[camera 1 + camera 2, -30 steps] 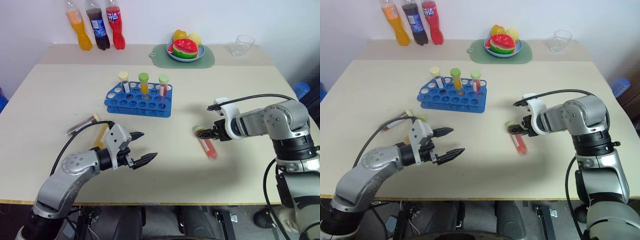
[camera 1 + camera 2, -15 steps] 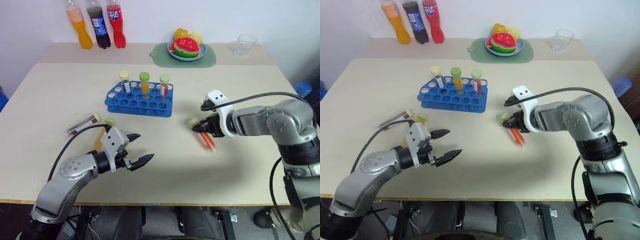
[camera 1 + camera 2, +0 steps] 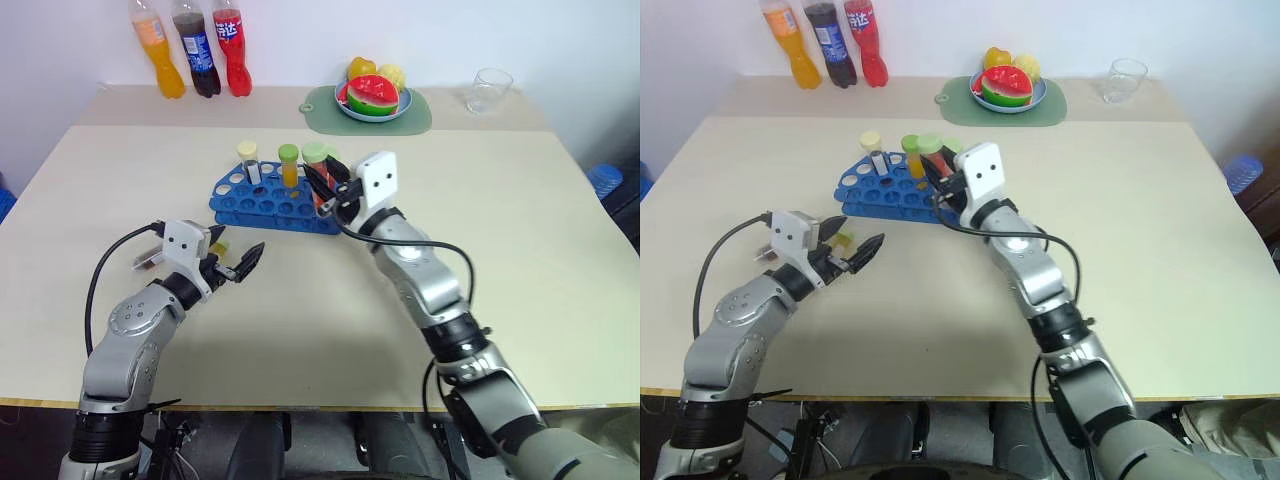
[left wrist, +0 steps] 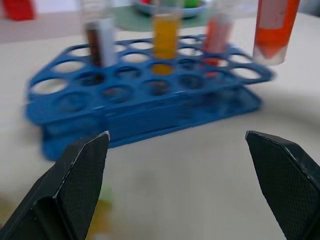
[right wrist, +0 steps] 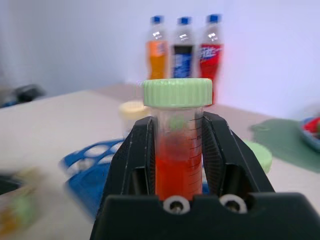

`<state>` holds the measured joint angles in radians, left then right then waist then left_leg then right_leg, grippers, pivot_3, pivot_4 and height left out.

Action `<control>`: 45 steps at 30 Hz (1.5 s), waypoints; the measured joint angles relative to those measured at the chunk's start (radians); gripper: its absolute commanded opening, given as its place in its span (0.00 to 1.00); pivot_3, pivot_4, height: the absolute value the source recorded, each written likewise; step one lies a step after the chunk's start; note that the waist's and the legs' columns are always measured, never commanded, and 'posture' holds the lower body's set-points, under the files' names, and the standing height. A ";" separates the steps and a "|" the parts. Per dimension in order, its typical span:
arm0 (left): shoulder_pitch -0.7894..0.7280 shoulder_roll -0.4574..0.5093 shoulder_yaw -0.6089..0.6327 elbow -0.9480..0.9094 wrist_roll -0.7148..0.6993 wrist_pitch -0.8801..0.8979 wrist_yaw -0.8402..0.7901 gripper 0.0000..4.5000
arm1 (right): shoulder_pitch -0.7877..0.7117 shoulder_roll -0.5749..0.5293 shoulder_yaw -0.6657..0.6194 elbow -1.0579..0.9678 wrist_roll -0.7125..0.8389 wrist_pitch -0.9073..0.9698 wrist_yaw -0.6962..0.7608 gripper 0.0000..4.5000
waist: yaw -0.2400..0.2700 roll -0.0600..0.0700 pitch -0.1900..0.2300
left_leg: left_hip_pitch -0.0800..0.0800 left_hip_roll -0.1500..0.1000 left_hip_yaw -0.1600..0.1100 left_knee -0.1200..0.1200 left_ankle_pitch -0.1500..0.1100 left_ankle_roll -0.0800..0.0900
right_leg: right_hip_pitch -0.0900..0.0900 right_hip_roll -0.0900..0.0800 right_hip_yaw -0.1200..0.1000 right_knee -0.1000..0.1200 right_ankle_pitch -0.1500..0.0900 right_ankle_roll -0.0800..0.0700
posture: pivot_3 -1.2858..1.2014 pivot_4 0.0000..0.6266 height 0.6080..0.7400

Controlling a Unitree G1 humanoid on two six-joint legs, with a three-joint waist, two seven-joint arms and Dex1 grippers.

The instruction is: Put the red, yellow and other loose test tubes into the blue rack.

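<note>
Head views: my right gripper (image 3: 322,186) is clamped on the red tube (image 3: 318,178), upright with its green cap on top, held over the right end of the blue rack (image 3: 270,206). The rack sits mid-table (image 3: 520,240) and carries three tubes in its back row: a cream-capped one (image 3: 248,160), an orange one (image 3: 289,165), and a third largely hidden behind my right gripper. My left gripper (image 3: 238,266) hangs low over the table, in front of the rack and to its left, jaws spread with nothing between them. Just beside its fingers lies a yellow tube (image 3: 218,247); a dark tube (image 3: 148,259) lies further left, partly hidden by the gripper's body. Three bottles (image 3: 196,50), a fruit plate (image 3: 372,98) and a glass (image 3: 488,90) stand along the far edge.

Left wrist view: both fingers (image 4: 75,185) stand wide apart, framing the rack ahead. The red tube hangs above the rack's end, its tip clear of the holes.

Right wrist view: my pads (image 5: 216,150) press both sides of the red tube, liquid visible below the cap. Rack and bottles lie behind.
</note>
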<state>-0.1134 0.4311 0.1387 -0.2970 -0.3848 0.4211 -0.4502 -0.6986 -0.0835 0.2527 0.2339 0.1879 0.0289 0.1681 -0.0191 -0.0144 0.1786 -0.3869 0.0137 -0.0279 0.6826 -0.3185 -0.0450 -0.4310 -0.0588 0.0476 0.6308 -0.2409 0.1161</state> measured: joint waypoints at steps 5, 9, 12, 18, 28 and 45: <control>0.032 0.000 0.001 -0.032 0.002 0.001 0.012 1.00 | -0.012 0.045 -0.036 0.152 -0.053 -0.107 0.001 0.18 | -0.002 0.000 0.000 | 0.000 0.000 0.000 0.000 0.000 0.000 | 0.000 0.000 0.000 0.000 0.000 0.000 | 0.52 0.24 0.95; 0.040 0.000 0.003 -0.047 0.002 0.004 0.019 1.00 | -0.012 0.069 -0.060 0.185 -0.068 -0.147 0.013 0.18 | -0.005 0.001 0.000 | 0.001 0.000 0.000 0.000 0.000 0.000 | 0.000 0.000 0.000 0.001 0.000 0.000 | 0.52 0.24 0.95; 0.040 0.000 0.003 -0.057 0.002 0.006 0.020 1.00 | -0.012 0.074 -0.070 0.198 -0.085 -0.166 0.019 0.18 | -0.011 0.001 0.000 | 0.001 0.000 0.000 0.000 0.000 0.000 | 0.000 0.000 0.000 0.001 0.000 0.000 | 0.52 0.24 0.95; 0.040 0.000 0.003 -0.058 0.002 0.008 0.020 1.00 | -0.006 0.083 -0.075 0.202 -0.103 -0.178 0.054 0.18 | -0.025 0.001 0.000 | 0.001 0.000 -0.001 0.000 0.000 0.000 | 0.000 0.000 0.000 0.001 0.000 0.000 | 0.52 0.24 0.95; 0.038 0.000 0.002 -0.058 0.002 0.013 0.019 1.00 | 0.007 0.104 -0.087 0.206 -0.127 -0.191 0.072 0.18 | -0.026 0.001 0.000 | 0.001 0.000 -0.001 0.000 0.000 -0.001 | 0.000 0.000 0.000 0.002 0.000 0.000 | 0.52 0.24 0.95; 0.040 -0.002 0.006 -0.072 0.000 0.044 0.041 1.00 | -0.020 0.143 -0.124 0.337 -0.143 -0.260 0.080 0.86 | -0.027 0.001 0.000 | 0.002 0.000 -0.001 -0.001 0.000 -0.001 | 0.000 0.000 0.000 0.002 0.000 0.000 | 0.52 0.24 0.95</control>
<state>-0.0735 0.4293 0.1443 -0.3692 -0.3852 0.4655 -0.4097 -0.7181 0.0591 0.1286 0.5709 0.0449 -0.2309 0.2480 -0.0459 -0.0136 0.1787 -0.3853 0.0139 -0.0286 0.6821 -0.3181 -0.0458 -0.4310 -0.0589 0.0479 0.6329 -0.2406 0.1157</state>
